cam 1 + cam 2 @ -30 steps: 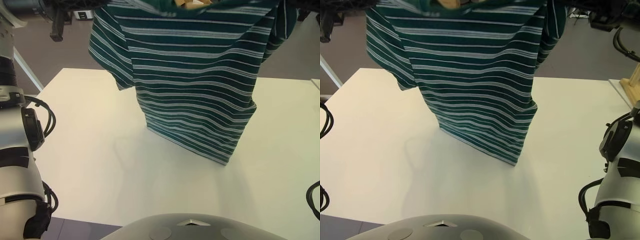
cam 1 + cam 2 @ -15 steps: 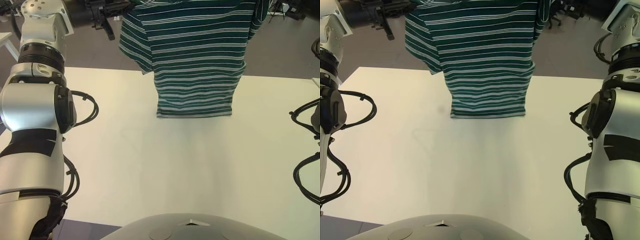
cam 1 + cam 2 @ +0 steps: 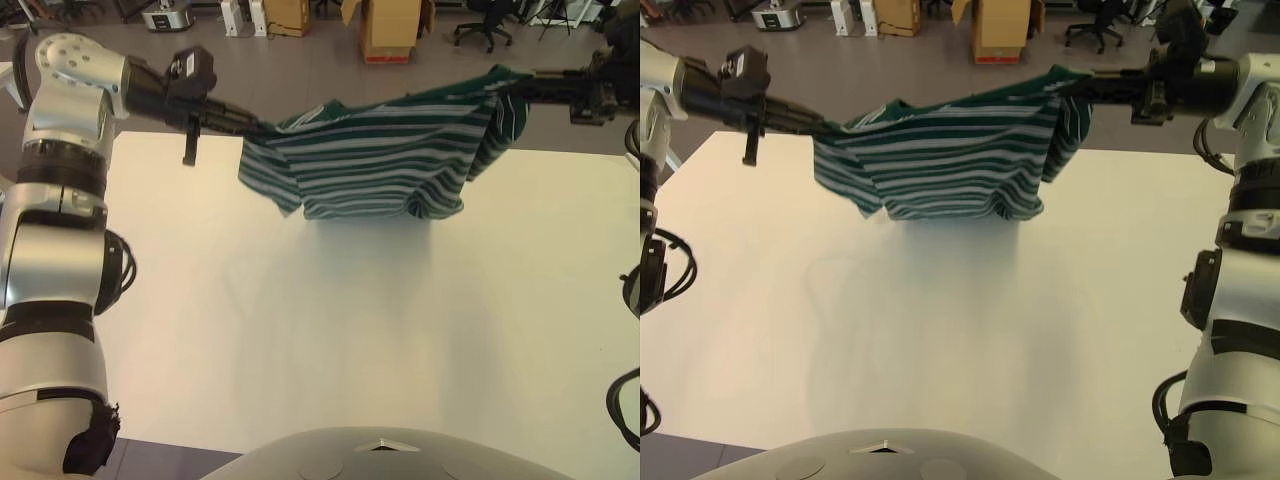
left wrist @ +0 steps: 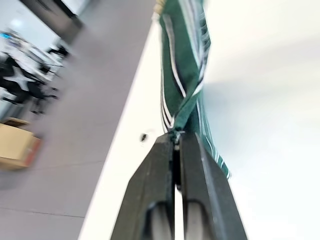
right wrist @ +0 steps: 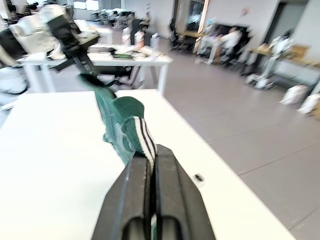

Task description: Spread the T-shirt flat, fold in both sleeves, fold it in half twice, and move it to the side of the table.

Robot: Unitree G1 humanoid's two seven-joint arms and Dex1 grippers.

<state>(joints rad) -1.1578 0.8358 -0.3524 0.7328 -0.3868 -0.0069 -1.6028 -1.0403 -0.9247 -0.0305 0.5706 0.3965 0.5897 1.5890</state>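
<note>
T-shirt: the green striped T-shirt (image 3: 375,170) hangs in the air, stretched between both arms over the far middle of the tabletop (image 3: 300,340). I cannot tell whether its hem touches the surface.
Why held so: likely gripped at both shoulders so the cloth opens wide and can be laid down flat. Spreading is not yet done.
Left tool: the left tool (image 4: 175,139) has its fingers pressed together, pinching the left shoulder edge.
Right tool: the right tool (image 5: 151,151) is clamped narrow on the bunched right shoulder.

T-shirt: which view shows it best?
Left eye view: the whole T-shirt hangs stretched between left tool and right tool, over the table. Right eye view matches. Wrist views show bunched fabric pinched at each tool.
</note>
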